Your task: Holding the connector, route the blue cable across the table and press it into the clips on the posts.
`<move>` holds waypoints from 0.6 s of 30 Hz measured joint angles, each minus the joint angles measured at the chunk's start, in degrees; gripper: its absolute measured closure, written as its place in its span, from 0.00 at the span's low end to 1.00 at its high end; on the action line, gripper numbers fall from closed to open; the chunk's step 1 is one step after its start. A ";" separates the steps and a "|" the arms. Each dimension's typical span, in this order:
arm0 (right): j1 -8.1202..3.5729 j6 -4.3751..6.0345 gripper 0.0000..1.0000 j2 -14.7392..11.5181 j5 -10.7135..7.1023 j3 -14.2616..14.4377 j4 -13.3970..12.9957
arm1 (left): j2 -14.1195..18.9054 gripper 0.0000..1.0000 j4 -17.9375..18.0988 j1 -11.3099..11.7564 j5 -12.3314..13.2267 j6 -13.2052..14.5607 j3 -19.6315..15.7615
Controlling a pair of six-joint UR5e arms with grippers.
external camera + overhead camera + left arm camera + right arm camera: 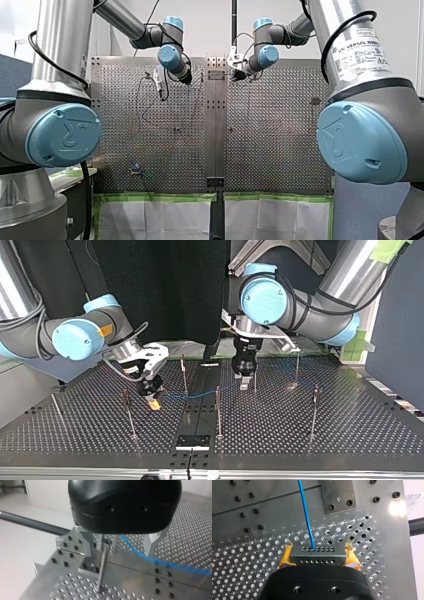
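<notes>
Grasp: right gripper (318, 558), yellow pads clamping the connector (317, 554) | Run: blue cable (305, 512), long axis straight from connector toward post (102, 566) | Reach: left gripper (117, 552) wide, straddling post (clip (107, 541) at its head), cable just beside post, seemingly unseated | Nearer post: left arm.

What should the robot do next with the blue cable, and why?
Probably my left gripper should nudge the cable sideways into the clip on the post. Its fingers stand open around that post, and the cable runs beside it, seemingly not yet in the clip. My right gripper is shut on the connector, so the cable's end is held.
</notes>
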 joint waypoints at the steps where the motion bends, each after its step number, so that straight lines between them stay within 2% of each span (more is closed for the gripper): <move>1: 0.00 0.00 1.00 -0.02 0.01 0.01 0.01 | 0.47 0.02 -0.01 -0.16 0.07 -0.01 -0.18; 6: -0.24 0.00 1.00 -0.20 0.24 0.00 0.12 | 2.68 0.02 -0.03 -1.18 0.69 0.30 -0.66; 12: -0.50 0.00 1.00 -0.60 1.10 -0.01 0.25 | 3.27 0.02 0.07 -3.24 1.18 2.28 -0.68; 18: -0.75 -0.18 1.00 -0.72 1.79 -0.02 0.53 | 3.15 0.02 2.17 -6.12 -0.62 2.83 -0.39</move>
